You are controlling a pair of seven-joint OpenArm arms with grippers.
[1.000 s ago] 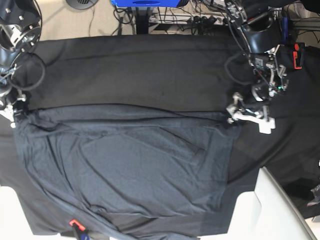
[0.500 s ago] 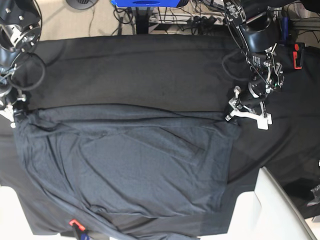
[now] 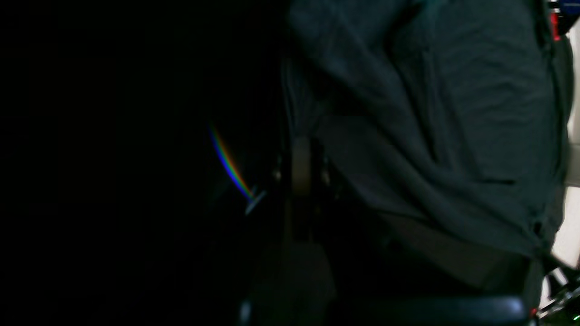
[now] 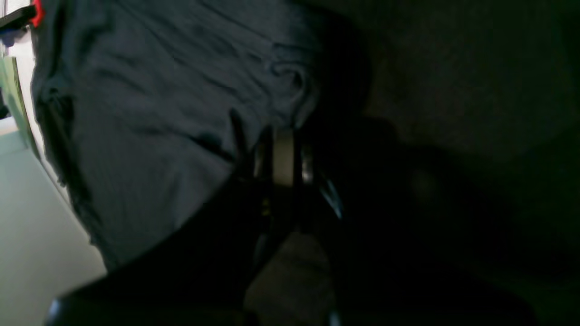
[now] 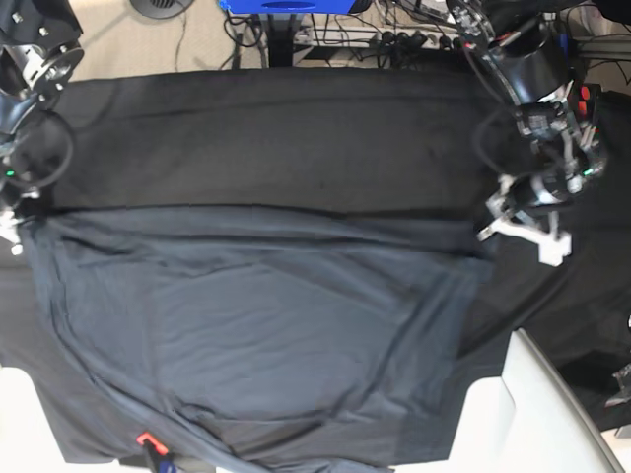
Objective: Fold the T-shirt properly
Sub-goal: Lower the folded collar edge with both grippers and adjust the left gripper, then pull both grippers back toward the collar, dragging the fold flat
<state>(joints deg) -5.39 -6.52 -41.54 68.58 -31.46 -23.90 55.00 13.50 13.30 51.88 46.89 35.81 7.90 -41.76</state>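
the left arm has drawn outward, pulling the shirt [image 5: 256,325] taut on the table [image 5: 276,128]; left gripper [image 5: 493,229] and right gripper [image 5: 18,232] pinch opposite corners, apparently to smooth creases before folding.

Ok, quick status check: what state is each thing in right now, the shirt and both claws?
Dark slate-grey long-sleeved knit T-shirt: spread flat, wrinkled, not yet folded, far edge pulled taut.
Left claw: shut on the shirt's far corner.
Right claw: shut on the opposite far corner.
Plain black table cloth: lying flat under the shirt.
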